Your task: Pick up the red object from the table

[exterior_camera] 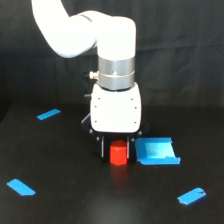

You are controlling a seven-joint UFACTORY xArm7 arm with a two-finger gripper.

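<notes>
The red object (118, 154) is a small red-orange block standing on the black table (65, 165), a little below the middle of the exterior view. My gripper (117, 148) hangs straight down from the white arm and sits low around the block, with one dark finger (101, 149) on its left and the other on its right. The fingers stand close to the block's sides, but I cannot tell whether they touch it. The block's base appears to rest on the table.
A flat blue square piece (157, 151) lies just to the exterior view's right of the block, close to the right finger. Short blue tape strips lie at the back left (48, 114), front left (21, 187) and front right (191, 196).
</notes>
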